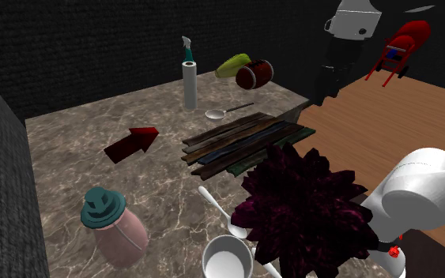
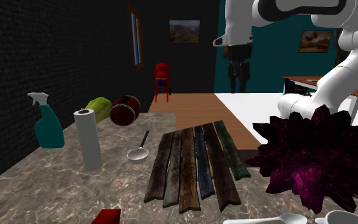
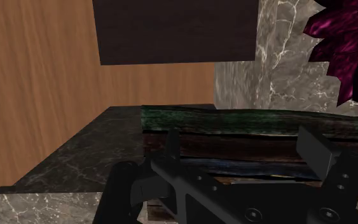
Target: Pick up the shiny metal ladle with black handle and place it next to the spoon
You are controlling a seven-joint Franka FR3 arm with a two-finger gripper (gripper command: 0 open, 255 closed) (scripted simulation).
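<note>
Your gripper hangs high, fingers wide and empty, at two o'clock of the ladle in the shoulder view. Descend over its dark handle, fingers across it, and close low. Count one ladle, one roll, two bottles. The spoon lies at six o'clock of the planks.
</note>
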